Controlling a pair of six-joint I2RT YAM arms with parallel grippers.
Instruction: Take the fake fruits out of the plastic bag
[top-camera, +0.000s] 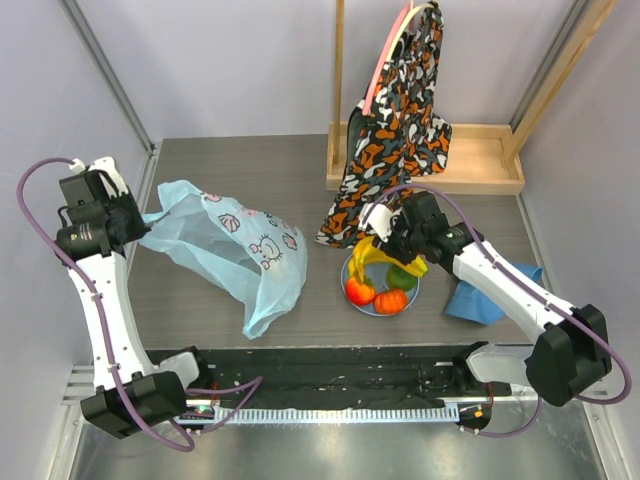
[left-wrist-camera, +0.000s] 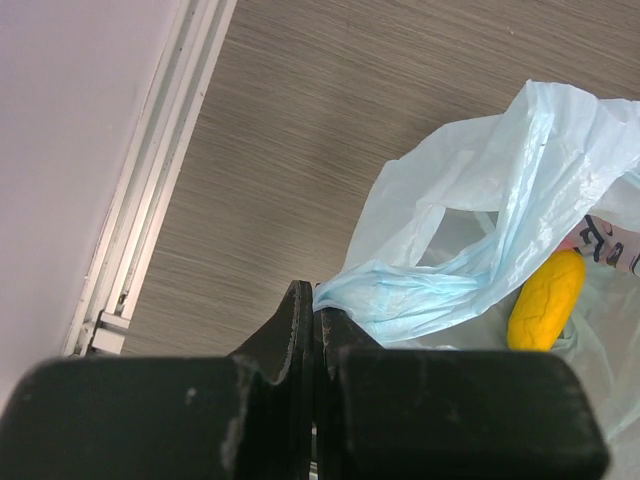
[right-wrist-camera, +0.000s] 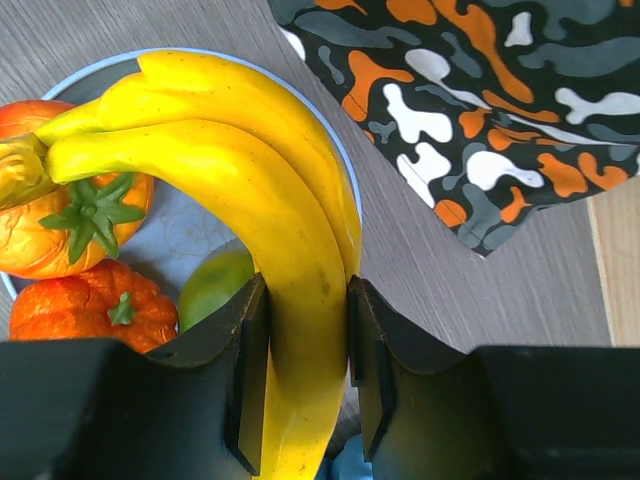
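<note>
The light-blue plastic bag (top-camera: 235, 258) lies crumpled at the left of the table. My left gripper (top-camera: 142, 226) is shut on the bag's edge (left-wrist-camera: 400, 295), jaws pressed together (left-wrist-camera: 315, 312). A yellow textured fruit (left-wrist-camera: 546, 300) shows inside the bag. My right gripper (top-camera: 388, 240) is shut on the yellow banana bunch (right-wrist-camera: 250, 170), its jaws (right-wrist-camera: 305, 330) clamping one banana just above the round pale-blue plate (top-camera: 372, 311). On the plate sit a red fruit (top-camera: 358, 291), an orange ribbed fruit (top-camera: 391, 300) and a green fruit (top-camera: 403, 277).
A camouflage-patterned cloth (top-camera: 395, 140) hangs from a wooden stand (top-camera: 480, 160) at the back right, its hem close to the plate. A solid blue cloth (top-camera: 490, 297) lies under the right arm. A metal rail (left-wrist-camera: 150, 200) borders the table's left edge.
</note>
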